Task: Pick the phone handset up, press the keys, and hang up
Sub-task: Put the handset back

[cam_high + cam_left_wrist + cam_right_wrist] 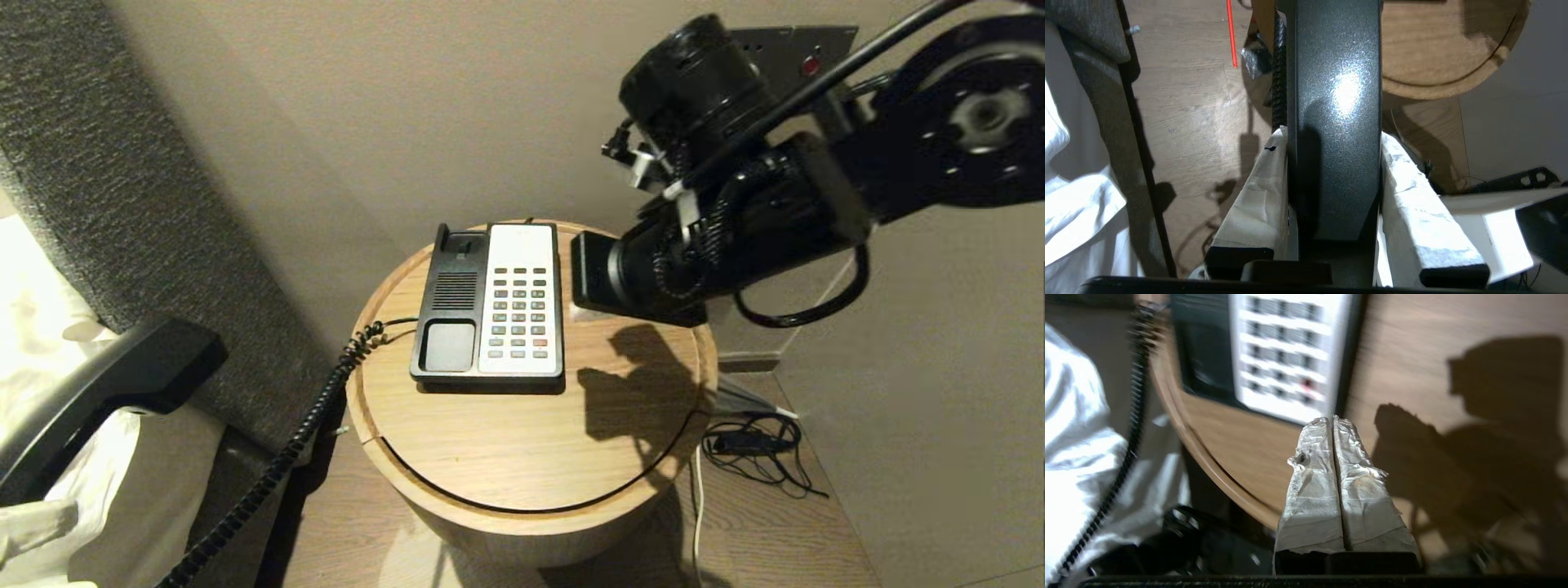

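The phone base point(490, 306) lies on the round wooden table point(522, 457), with an empty black cradle on its left half and a white keypad point(519, 314) on its right half. The black handset point(122, 384) is off the base, held up at the far left over the bed. My left gripper point(1333, 134) is shut on the handset point(1337, 102), with a white-wrapped finger on each side. The coiled cord point(269, 474) hangs from the base down to the lower left. My right gripper point(1332, 420) is shut and empty, hovering above the table by the keypad's point(1286, 355) near right corner.
My right arm point(735, 220) reaches in from the upper right over the table's right side. A bed with white linen point(33, 310) and a grey padded headboard point(122, 204) are on the left. Loose cables point(751, 445) lie on the floor to the table's right.
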Motion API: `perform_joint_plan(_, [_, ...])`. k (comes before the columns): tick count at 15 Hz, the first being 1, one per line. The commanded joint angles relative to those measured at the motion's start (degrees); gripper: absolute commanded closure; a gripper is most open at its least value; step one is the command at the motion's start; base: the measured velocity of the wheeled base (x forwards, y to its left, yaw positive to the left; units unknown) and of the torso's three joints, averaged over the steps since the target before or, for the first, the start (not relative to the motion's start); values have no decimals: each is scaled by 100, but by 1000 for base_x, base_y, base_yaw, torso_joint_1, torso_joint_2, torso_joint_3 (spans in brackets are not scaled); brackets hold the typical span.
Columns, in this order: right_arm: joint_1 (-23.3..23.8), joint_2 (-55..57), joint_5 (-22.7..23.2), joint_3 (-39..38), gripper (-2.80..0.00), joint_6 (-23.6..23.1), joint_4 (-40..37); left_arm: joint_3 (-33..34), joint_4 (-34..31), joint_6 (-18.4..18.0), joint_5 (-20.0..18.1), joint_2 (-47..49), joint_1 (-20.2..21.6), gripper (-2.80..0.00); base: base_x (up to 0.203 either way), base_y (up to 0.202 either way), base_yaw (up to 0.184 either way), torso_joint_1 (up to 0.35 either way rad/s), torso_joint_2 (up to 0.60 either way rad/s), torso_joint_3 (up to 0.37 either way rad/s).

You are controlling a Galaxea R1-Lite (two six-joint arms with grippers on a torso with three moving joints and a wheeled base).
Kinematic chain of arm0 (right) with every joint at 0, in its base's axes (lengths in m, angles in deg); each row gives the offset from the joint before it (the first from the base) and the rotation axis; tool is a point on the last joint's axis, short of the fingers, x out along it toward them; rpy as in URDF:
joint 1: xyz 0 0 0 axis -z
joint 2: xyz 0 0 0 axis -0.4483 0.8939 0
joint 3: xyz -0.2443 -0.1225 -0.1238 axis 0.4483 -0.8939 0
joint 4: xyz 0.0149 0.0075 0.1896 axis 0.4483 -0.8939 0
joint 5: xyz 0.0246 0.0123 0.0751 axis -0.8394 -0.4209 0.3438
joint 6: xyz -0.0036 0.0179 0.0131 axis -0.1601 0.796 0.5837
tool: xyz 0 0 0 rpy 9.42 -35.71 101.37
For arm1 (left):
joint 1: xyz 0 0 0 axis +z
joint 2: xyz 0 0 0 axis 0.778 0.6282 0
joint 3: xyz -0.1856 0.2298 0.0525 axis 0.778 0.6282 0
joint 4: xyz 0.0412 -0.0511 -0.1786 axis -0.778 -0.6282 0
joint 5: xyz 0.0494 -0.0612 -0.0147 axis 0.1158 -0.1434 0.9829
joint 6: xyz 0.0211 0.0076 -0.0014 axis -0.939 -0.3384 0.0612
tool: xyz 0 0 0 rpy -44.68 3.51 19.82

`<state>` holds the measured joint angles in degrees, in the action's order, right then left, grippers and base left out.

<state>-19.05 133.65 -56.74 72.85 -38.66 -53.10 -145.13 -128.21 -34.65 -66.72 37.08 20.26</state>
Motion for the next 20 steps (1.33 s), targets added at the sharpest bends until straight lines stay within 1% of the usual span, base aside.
perform_joint_plan(1, [180, -992, -60, -31, 0, 30, -1049, 182, 126, 23, 39, -7, 5, 0, 0, 0, 0, 0, 0, 0])
perform_joint_plan(3, [311, -1871, -98, -120, 0, 99, -1838, 466, 442, 9, 60, -13, 5, 0, 0, 0, 0, 0, 0, 0])
perform_joint_plan(4, [422, -2291, -111, -198, 0, 235, -1992, 538, 605, 8, 49, -11, 11, 0, 0, 0, 0, 0, 0, 0])
perform_joint_plan(5, [651, -2673, -126, -303, 0, 540, -2012, 559, 697, 7, 53, 31, 32, 0, 0, 0, 0, 0, 0, 0])
perform_joint_plan(6, [1054, -2900, -131, -399, 0, 835, -1908, 515, 714, 7, 47, 69, 90, 0, 0, 0, 0, 0, 0, 0])
perform_joint_plan(7, [1526, -3056, -131, -479, 0, 1026, -1732, 486, 730, -2, 44, 100, 190, 0, 0, 0, 0, 0, 0, 0])
perform_joint_plan(8, [1863, -3276, -154, -612, 0, 1139, -1595, 489, 732, -10, 44, 101, 224, 0, 0, 0, 0, 0, 0, 0])
perform_joint_plan(9, [2005, -3500, -231, -823, 0, 1192, -1508, 499, 732, -8, 47, 110, 234, 0, 0, 0, 0, 0, 0, 0])
perform_joint_plan(11, [2062, -3796, -325, -1212, 0, 1201, -1416, 513, 750, -10, 46, 108, 234, 0, 0, 0, 0, 0, 0, 0])
perform_joint_plan(13, [2301, -4026, -343, -1622, 0, 1204, -1294, 558, 750, -10, 53, 92, 252, 0, 0, 0, 0, 0, 0, 0])
perform_joint_plan(17, [2362, -4283, -344, -2006, 0, 1201, -1170, 607, 779, -64, 45, 132, 307, 0, 0, 0, 0, 0, 0, 0])
perform_joint_plan(18, [2362, -4353, -344, -2046, 0, 1212, -1181, 594, 872, -80, 5, 201, 298, 0, 0, 0, 0, 0, 0, 0])
perform_joint_plan(20, [2354, -4428, -342, -2197, 0, 1244, -1209, 605, 1261, -81, -70, 513, 274, 0, 0, 0, 0, 0, 0, 0])
